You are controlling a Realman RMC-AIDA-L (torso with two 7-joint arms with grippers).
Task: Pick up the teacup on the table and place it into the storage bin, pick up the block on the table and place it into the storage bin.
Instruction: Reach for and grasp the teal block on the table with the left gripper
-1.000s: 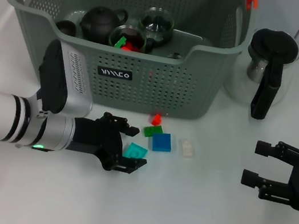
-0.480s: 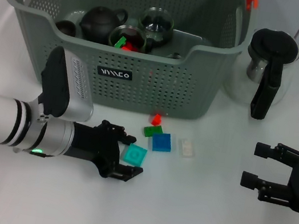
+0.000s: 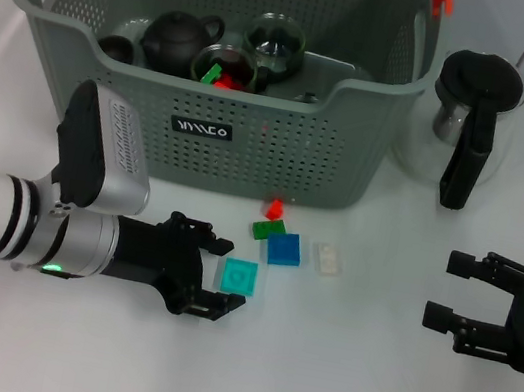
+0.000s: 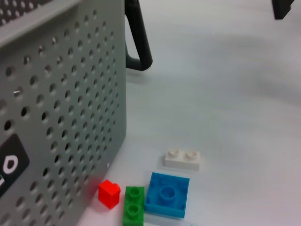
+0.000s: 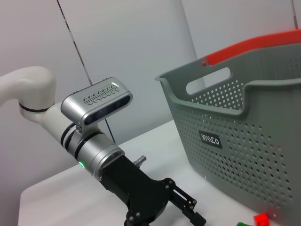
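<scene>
The grey storage bin [image 3: 251, 143] stands at the back and also shows in the right wrist view [image 5: 244, 141]. It holds a dark teapot [image 3: 178, 39], a small dark teacup [image 3: 115, 48] and two glass cups [image 3: 222, 67], one with red and green blocks in it. A teal block [image 3: 238, 276] lies flat on the table. My left gripper [image 3: 229, 274] is open, with one finger on each side of the teal block. My right gripper [image 3: 445, 286] is open and empty at the right.
Red [image 3: 275, 209], green [image 3: 268, 229], blue [image 3: 283, 249] and white [image 3: 330, 261] blocks lie in front of the bin, and show in the left wrist view [image 4: 167, 195]. A glass pitcher with a black handle [image 3: 473, 122] stands right of the bin.
My left gripper has drawn a little toward the table's front. The teal block, tilted before, now lies flat and slightly nearer. The right arm has not moved.
</scene>
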